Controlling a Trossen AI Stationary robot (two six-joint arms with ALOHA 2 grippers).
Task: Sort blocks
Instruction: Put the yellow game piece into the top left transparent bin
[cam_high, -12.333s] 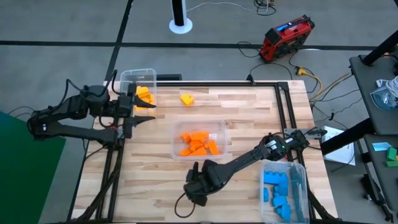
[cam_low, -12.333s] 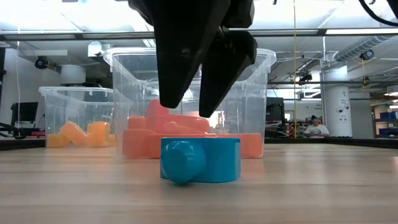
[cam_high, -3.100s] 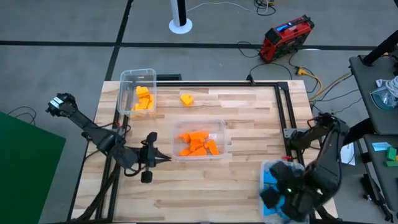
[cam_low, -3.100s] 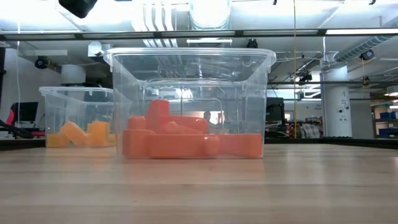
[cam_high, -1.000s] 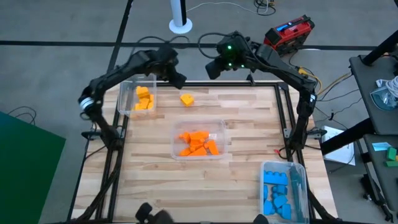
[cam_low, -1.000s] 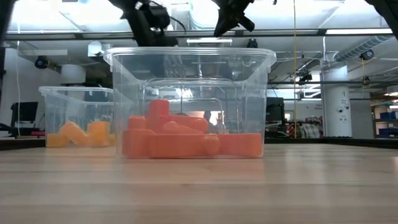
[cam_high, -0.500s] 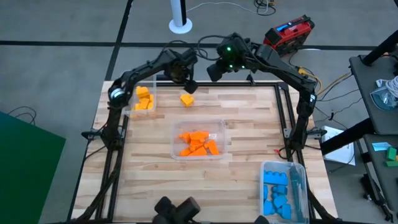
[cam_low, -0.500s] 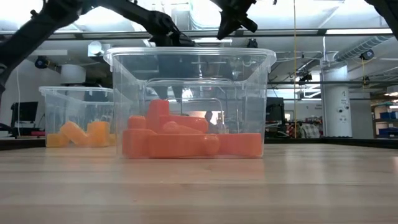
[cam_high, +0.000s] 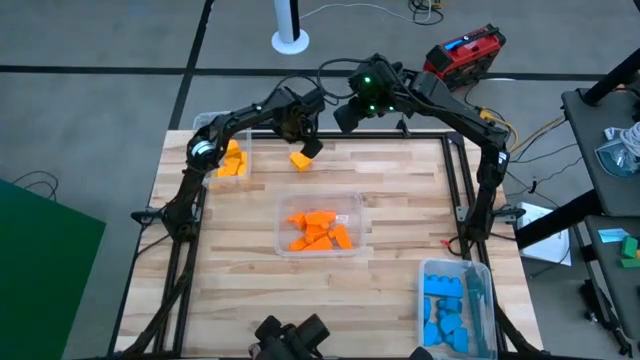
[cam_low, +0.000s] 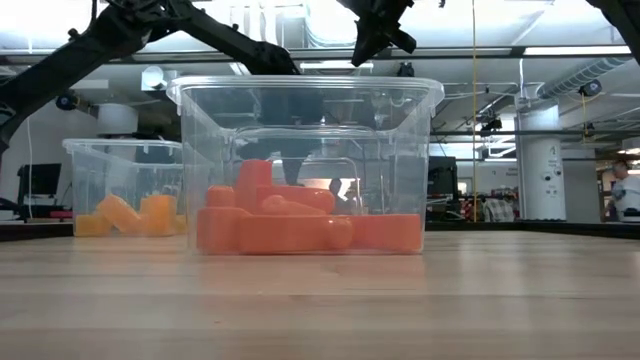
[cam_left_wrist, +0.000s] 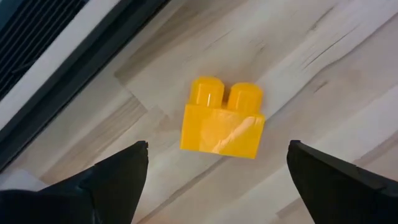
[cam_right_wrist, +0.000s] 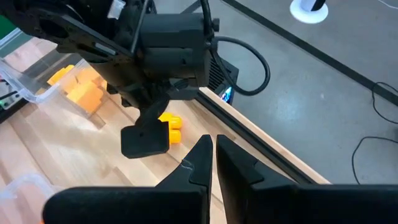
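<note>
- A lone yellow block, a smooth glossy plastic brick with two round studs along one edge, was seen lying flat on the bare wood near the table's far edge, outside every bin.
- The left gripper was held just above this yellow block, its two dark fingers spread wide to either side of the block and touching nothing.
- The right gripper was raised over the far edge of the table, close behind the left one; its two slim dark fingers were pressed together with nothing between them.
- The table was made of pale wooden planks with a clear grain, bordered by a black metal frame.
- A clear, thin-walled plastic bin with rounded corners stood at the table's middle, and the orange blocks, chunky and rounded, were heaped inside it.
- A second clear bin stood at the far left corner, partly covered by the left arm, with the other yellow blocks inside.
- A third clear bin at the near right corner held the blue blocks.
- A red and black case lay on the grey floor beyond the table.
</note>
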